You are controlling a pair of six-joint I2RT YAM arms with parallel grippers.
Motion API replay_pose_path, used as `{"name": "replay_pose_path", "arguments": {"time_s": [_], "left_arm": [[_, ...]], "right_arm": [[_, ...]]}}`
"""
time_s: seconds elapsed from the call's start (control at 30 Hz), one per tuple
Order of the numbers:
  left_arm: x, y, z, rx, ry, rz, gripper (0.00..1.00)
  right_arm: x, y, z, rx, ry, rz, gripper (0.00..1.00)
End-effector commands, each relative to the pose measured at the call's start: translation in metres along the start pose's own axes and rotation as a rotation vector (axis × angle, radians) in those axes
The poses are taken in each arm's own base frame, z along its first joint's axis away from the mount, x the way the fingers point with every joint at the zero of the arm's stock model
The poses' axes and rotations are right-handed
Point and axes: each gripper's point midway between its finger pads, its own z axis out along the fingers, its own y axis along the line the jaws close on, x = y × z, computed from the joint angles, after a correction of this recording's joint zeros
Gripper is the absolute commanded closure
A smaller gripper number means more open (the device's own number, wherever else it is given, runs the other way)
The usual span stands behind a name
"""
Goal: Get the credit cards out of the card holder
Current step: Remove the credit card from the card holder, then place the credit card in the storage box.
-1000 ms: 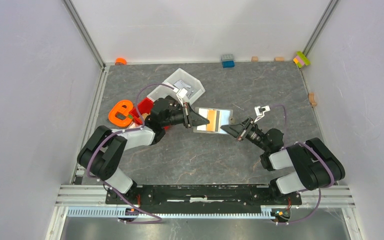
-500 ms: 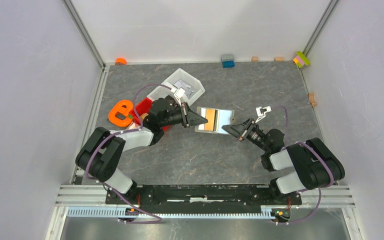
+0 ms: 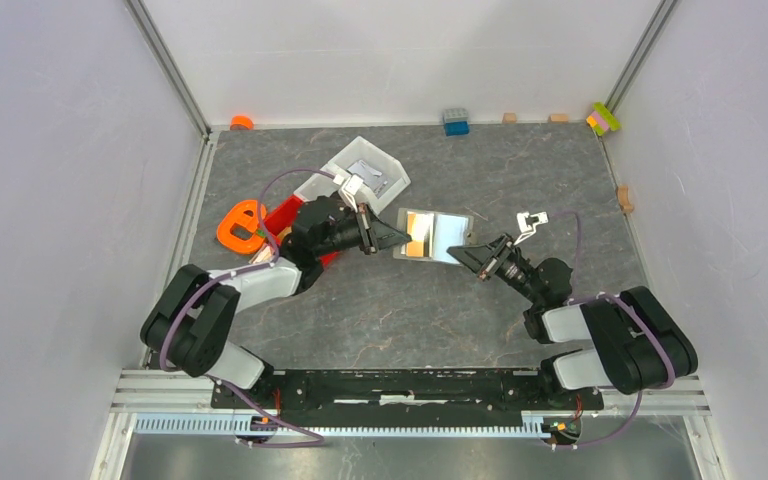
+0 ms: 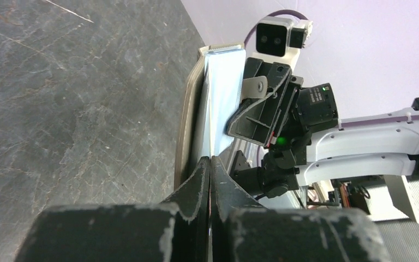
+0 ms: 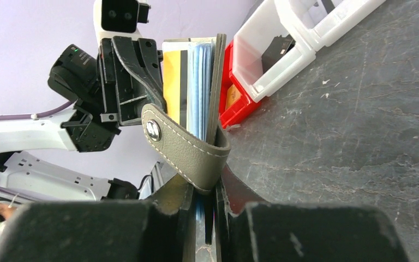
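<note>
Jaws on your left gripper (image 4: 210, 164) are pressed flat together w/ no gap showing. The pale-blue edge of the credit cards (image 5: 199, 87) runs down into that seam. Can't tell if a card is truly nipped there or just brushing the tips.

Right gripper (image 5: 207, 188) is clamped on the opposite edge of the card holder (image 4: 187, 125), pinching flap and card stack together, w/ the snap strap (image 5: 180, 147) draped over its fingertips.

Holder hangs between the two grippers, above the table (image 5: 360, 136), just right of the red bin (image 5: 237, 103) and white bin (image 5: 283, 49).

Handling, as I judge it:
- Cards look light, thin, stiff and glossy, so slick under hard pads. They'll flex a bit but shouldn't crease. Grab a short exposed edge and pull straight along the pocket, not across it.
- Holder is soft, grainy taupe leather-look material w/ pale stitching and a metal snap. It's floppy at the fold, so it'll sag or twist unless you keep the right-side pinch firm.
- Several cards sit packed face to face, so they may drag out together. Pocket friction is prob. your main resistance, not weight.
</note>
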Motion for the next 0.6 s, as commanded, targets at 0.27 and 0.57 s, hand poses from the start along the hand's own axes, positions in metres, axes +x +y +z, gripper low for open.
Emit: {"name": "replay_pose_path", "arguments": {"time_s": [0.27,0.57], "left_arm": [[-0.015,0.001,-0.011,-0.072,-0.078,0.094,0.98],[-0.035,0.038,-0.044,-0.372,-0.214,0.106,0.98]], "right_arm": [[-0.007,-0.035,-0.007,0.168,-0.039,-0.029,1.0],[-0.007,-0.077,-0.018,0.4,-0.016,-0.069,1.0]]}}
